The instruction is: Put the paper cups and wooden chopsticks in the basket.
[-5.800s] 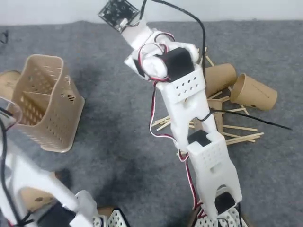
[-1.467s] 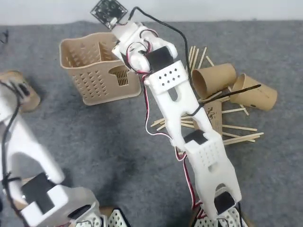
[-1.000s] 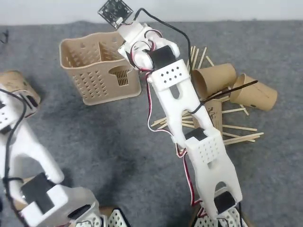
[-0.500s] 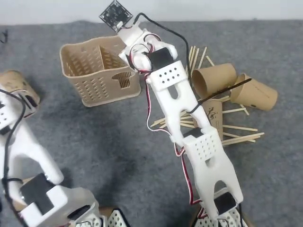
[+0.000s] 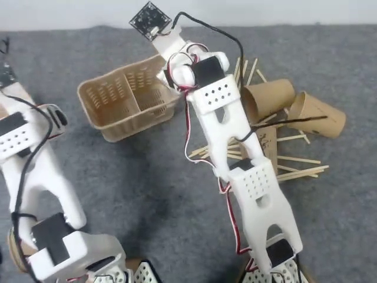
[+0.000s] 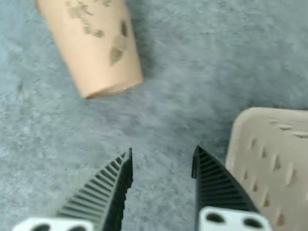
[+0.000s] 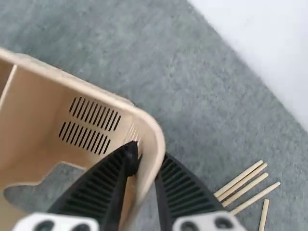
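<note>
The tan slotted basket sits tilted left of centre; my right gripper is shut on its right rim. Two paper cups lie on their sides at the right, and a third cup is partly under the right arm. Wooden chopsticks are scattered around them, and some chopsticks lie beyond the basket wall. My left gripper hangs open above the grey mat, between a lying paper cup and a basket corner.
Grey carpet-like mat covers the table, with a white wall strip along the far edge. The left arm's white links stand at the near left. The right arm stretches from the near edge over the chopstick pile.
The basket went from the far left to left of centre, and now sits tilted with its opening up. The left arm swung toward the far-left cup.
</note>
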You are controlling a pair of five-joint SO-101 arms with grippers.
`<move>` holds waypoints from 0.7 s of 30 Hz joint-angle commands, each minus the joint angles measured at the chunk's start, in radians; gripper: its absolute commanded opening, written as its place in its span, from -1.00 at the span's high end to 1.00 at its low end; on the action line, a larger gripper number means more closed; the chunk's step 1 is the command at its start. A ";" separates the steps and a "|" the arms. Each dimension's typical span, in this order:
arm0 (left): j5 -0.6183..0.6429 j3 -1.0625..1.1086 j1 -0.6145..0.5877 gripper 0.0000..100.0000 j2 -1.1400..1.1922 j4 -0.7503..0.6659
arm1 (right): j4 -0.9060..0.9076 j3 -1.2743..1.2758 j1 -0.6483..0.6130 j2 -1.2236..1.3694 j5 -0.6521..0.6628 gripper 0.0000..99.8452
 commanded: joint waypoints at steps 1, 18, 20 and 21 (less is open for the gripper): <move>0.014 0.005 0.040 0.61 -0.037 -0.017 | 0.044 -0.163 -0.054 -0.056 0.092 0.77; 0.014 0.022 0.054 0.61 -0.037 -0.117 | -0.105 -0.144 -0.004 -0.077 0.025 0.65; 0.014 0.025 0.054 0.61 -0.037 -0.120 | -0.117 -0.146 0.002 -0.077 0.002 0.65; 0.014 0.025 0.054 0.61 -0.037 -0.120 | -0.131 -0.144 0.002 -0.077 -0.009 0.65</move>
